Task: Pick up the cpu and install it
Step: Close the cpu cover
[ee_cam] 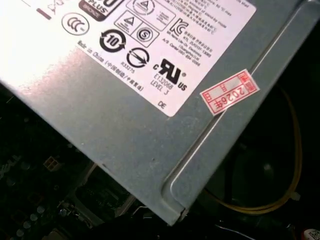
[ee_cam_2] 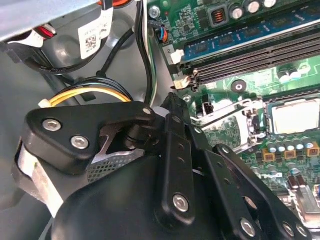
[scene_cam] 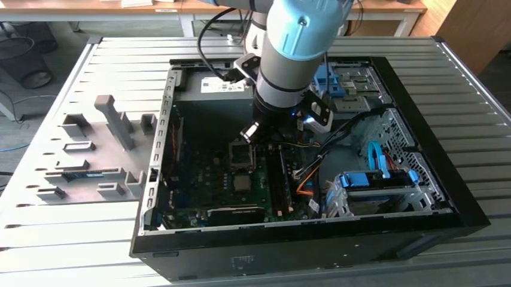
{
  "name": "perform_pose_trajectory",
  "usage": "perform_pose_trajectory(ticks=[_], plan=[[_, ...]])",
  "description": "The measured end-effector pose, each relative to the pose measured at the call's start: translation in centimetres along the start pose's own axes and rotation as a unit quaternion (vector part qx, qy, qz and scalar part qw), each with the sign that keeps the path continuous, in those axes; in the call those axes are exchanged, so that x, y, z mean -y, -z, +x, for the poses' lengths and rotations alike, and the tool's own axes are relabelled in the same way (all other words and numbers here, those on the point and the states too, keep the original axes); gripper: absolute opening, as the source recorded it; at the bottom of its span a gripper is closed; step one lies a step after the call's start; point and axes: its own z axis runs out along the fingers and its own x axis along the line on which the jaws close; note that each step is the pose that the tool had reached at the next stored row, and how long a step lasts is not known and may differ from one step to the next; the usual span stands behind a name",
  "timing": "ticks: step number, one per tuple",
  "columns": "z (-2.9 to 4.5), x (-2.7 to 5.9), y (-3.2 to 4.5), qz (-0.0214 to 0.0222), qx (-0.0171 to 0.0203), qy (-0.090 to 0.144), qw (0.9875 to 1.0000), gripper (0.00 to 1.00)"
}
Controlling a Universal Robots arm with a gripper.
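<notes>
Grey metal slats make up the bench [scene_cam: 88, 239], and in the exterior view a set of grey plastic holders [scene_cam: 112, 128] stands at nine o'clock from the open computer case [scene_cam: 447, 197]. A narrow blue-green memory stick [scene_cam: 82, 175] lies in one of these holders, well apart from the case.

Inside the case, a green circuit board [scene_cam: 203, 179] covers the floor. The cpu [scene_cam: 241, 182] lies flat on this board, silver face up, at six o'clock from a silver socket frame [scene_cam: 242, 154] and just beside it. In the second wrist view the cpu [ee_cam_2: 295, 116] sits inside a metal surround, with long black memory slots [ee_cam_2: 250, 57] near it.

A light-blue and black arm [scene_cam: 291, 48] reaches down into the case at twelve o'clock from the cpu, its lower end above the board near the socket frame. The cpu is apart from the arm and nothing grips it. A black linkage [ee_cam_2: 175, 165] with silver screws fills the near part of the second wrist view; the jaws are pressed together.

A grey metal power box [scene_cam: 209, 89] lies at ten o'clock from the arm's lower end; the first wrist view sees its white label [ee_cam: 145, 45], a red sticker [ee_cam: 229, 91] and a yellow wire [ee_cam: 295, 165] beside it.

At three o'clock from the board, a metal drive cage [scene_cam: 375, 185] holds blue cables [scene_cam: 377, 156].
</notes>
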Motion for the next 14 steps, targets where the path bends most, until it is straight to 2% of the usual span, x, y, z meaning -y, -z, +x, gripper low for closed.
perform_pose_trajectory(ticks=[2,8,14], plan=[[0.01,0.02,-0.16,-0.0027,0.0022,0.000,1.0000,0.10],[0.30,-0.06,-0.70,-0.0059,0.0042,0.002,1.0000,0.10],[0.35,-0.03,-0.91,-0.0087,-0.0042,0.038,0.9992,0.10]])
